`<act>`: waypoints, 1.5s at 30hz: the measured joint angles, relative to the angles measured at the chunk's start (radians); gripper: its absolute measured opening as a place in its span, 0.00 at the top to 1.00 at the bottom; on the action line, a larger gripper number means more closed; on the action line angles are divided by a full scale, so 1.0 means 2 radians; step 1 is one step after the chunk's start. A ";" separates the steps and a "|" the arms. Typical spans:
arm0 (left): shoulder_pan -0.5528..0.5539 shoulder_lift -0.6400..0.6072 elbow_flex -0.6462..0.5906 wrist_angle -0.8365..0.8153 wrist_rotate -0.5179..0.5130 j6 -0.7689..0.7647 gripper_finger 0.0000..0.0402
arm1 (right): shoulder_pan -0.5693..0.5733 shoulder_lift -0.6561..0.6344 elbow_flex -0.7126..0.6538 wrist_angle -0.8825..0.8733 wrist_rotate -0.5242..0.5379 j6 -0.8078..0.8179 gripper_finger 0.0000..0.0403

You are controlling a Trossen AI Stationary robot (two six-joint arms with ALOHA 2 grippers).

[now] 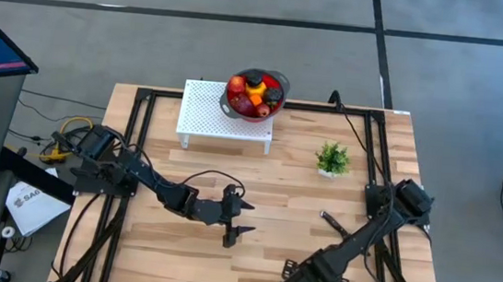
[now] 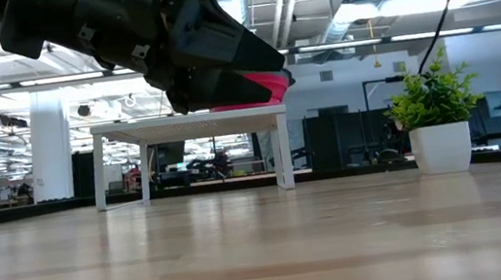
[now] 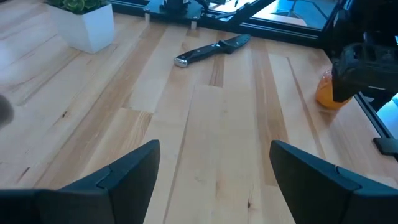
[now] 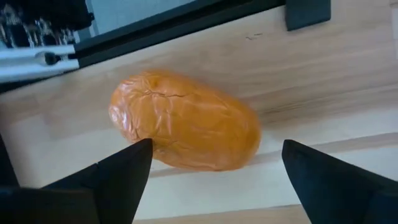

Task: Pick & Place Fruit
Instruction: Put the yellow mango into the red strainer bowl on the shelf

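Note:
An orange, wrinkled fruit (image 4: 186,121) lies on its side on the wooden table (image 1: 274,199) near the front edge, right of centre. My right gripper (image 4: 216,144) hangs over it, pointing steeply down, open, one finger on each side of the fruit and clear of it. In the left wrist view the same fruit (image 3: 324,93) is half hidden behind that gripper. Several red, orange and dark fruit fill a grey bowl (image 1: 256,93) that stands on a white perforated stand (image 1: 222,115) at the far edge. My left gripper (image 1: 242,216) waits open over the table's middle, holding nothing.
A black-handled knife (image 3: 211,50) lies flat on the table right of centre. A small green plant in a white pot (image 1: 331,158) stands farther back on the right. Black frame rails (image 1: 142,121) run along the table's sides. Bare wood lies between the two grippers.

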 joint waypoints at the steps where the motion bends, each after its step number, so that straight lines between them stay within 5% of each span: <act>1: 0.000 0.000 0.000 0.000 0.000 0.000 0.26 | 0.000 0.000 0.000 0.000 0.000 0.010 0.14; 8: 0.000 0.000 0.000 0.000 0.000 0.003 0.26 | -0.001 0.000 0.000 0.029 0.005 0.107 0.17; 13: 0.000 0.000 0.000 0.000 -0.002 0.004 0.26 | -0.014 0.000 0.000 0.018 0.059 0.198 0.20; 22: 0.000 0.000 0.000 0.000 -0.002 0.004 0.26 | -0.093 -0.011 0.000 -0.092 0.113 0.325 0.23; 28: 0.000 0.000 0.000 -0.001 -0.002 0.004 0.26 | -0.072 -0.055 0.000 -0.024 0.077 0.264 0.23; 33: 0.000 0.000 0.000 -0.001 -0.002 0.004 0.26 | -0.036 -0.051 0.000 0.057 -0.008 0.197 0.23; 45: 0.000 0.000 0.000 -0.001 -0.002 0.004 0.26 | -0.015 -0.009 0.000 0.103 0.004 0.094 0.23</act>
